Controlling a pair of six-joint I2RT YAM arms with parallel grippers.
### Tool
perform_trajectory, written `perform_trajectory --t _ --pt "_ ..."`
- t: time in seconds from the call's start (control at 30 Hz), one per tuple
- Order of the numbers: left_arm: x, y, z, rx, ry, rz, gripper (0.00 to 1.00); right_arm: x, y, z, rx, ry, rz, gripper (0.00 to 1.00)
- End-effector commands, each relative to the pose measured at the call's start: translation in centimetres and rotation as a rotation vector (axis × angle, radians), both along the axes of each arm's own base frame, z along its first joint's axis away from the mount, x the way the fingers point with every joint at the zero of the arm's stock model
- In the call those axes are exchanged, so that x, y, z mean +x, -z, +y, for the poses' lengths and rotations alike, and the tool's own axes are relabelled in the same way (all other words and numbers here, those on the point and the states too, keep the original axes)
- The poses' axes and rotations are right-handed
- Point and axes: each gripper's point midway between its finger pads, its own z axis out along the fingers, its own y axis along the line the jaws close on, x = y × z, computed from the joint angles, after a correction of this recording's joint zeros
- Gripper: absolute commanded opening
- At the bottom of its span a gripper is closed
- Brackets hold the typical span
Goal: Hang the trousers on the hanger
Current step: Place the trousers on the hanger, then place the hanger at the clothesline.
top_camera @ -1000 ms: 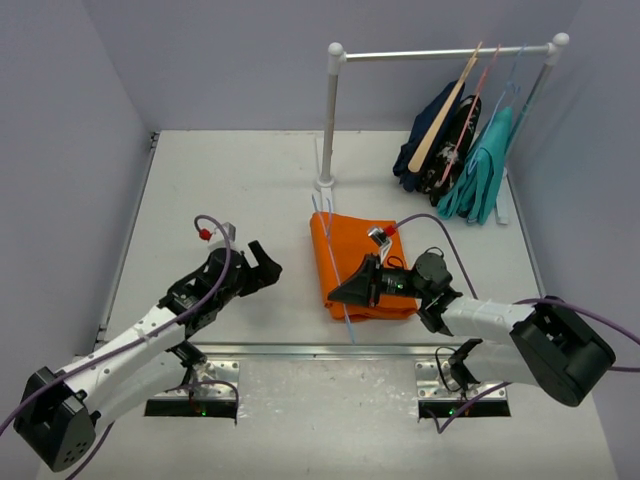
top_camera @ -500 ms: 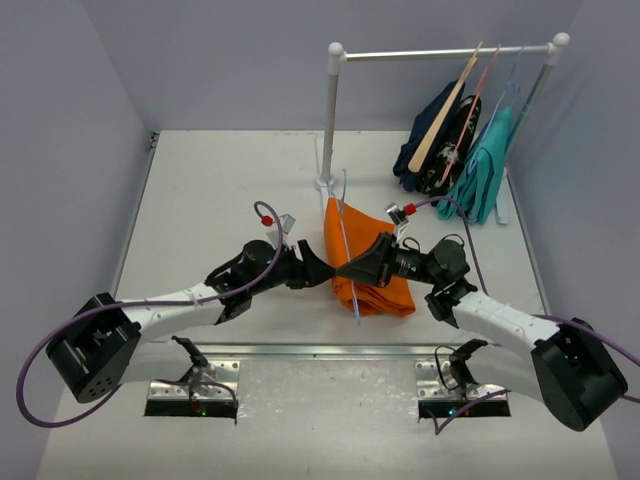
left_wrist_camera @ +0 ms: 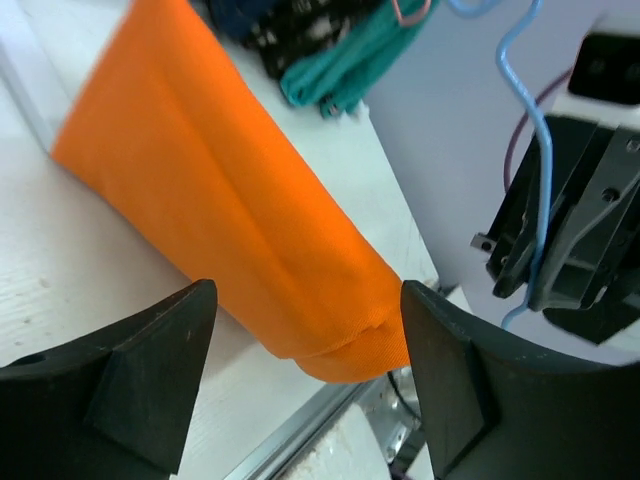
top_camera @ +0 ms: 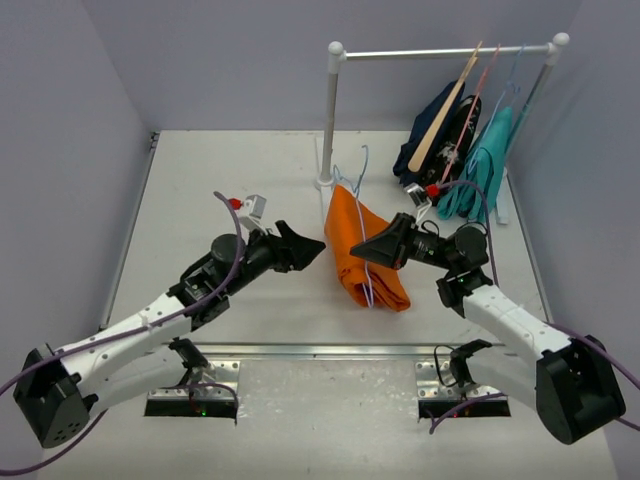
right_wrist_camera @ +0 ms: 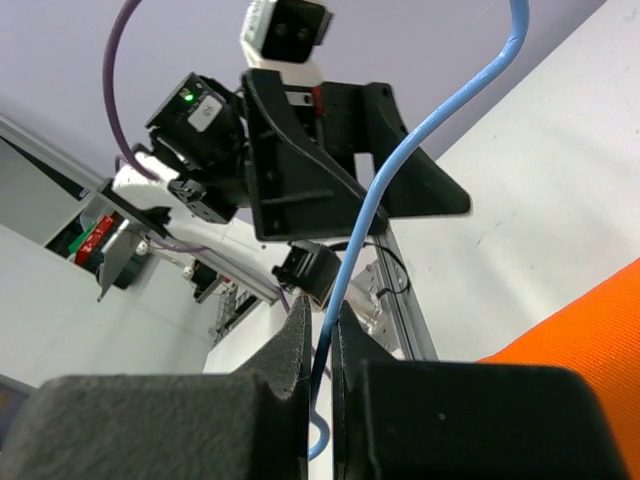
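Observation:
The orange trousers (top_camera: 362,250) hang folded from the pale blue wire hanger (top_camera: 363,160), whose hook points up toward the rack post. My right gripper (top_camera: 358,251) is shut on the hanger's wire and holds it tilted above the table. In the right wrist view the wire (right_wrist_camera: 400,170) runs between the shut fingers of the right gripper (right_wrist_camera: 322,330), with orange cloth (right_wrist_camera: 585,320) at the lower right. My left gripper (top_camera: 316,247) is open and empty just left of the trousers. In the left wrist view the left gripper (left_wrist_camera: 305,385) frames the fold of the trousers (left_wrist_camera: 230,220), not touching, with the hanger wire (left_wrist_camera: 540,150) at the right.
A white clothes rail (top_camera: 331,110) stands at the back. On its right end hang a tan wooden hanger (top_camera: 445,115), a pink wire hanger (top_camera: 478,85), a dark navy garment (top_camera: 425,140) and a teal garment (top_camera: 485,165). A metal strip (top_camera: 330,350) edges the table front.
My right gripper has lifted the hanger and trousers up and to the right off the table. The left gripper came in to the trousers' left edge, then drew slightly back and up, open.

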Motion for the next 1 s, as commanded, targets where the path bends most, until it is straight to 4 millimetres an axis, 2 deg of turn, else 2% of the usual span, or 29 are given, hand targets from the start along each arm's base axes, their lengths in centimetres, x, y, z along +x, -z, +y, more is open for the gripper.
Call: perform_trajectory --t 0.0,0.1,0.23,0.33,0.47,0.6,0.73,0.77,0.97 --pt "1.2 -1.8 5.2 0.153 -0.23 -0.027 0.76 -0.5 -10.5 -1.8 0.141 0.083 -0.476 0.0" --pt "0.9 -1.2 6.6 0.224 -0.258 -0.022 0.77 0.1 -11.8 -2.4 0.147 0.113 -0.503 0.0" --pt "0.4 0.2 7.4 0.255 -0.263 -0.021 0.78 0.7 -13.3 -2.8 0.15 0.133 -0.544 0.0" --pt "-0.1 2.4 7.8 0.3 -0.253 -0.001 0.78 1.5 -14.5 -3.3 0.146 0.151 -0.569 0.0" --pt "-0.6 4.3 8.2 0.348 -0.237 0.022 0.78 2.6 -16.1 -3.7 0.142 0.165 -0.593 0.0" --pt "-1.2 5.0 8.7 0.359 -0.232 0.031 0.78 3.8 -17.4 -4.5 0.138 0.187 -0.606 0.0" --pt "-1.9 4.4 8.5 0.327 -0.206 0.028 0.79 5.8 -17.7 -4.3 0.12 0.164 -0.577 0.0" --pt "-2.1 4.4 8.6 0.328 -0.204 0.03 0.79 6.1 -18.4 -4.2 0.121 0.156 -0.589 0.0" --pt "-2.4 4.7 8.8 0.329 -0.203 0.035 0.79 9.5 -18.3 -3.9 0.11 0.144 -0.541 0.0"
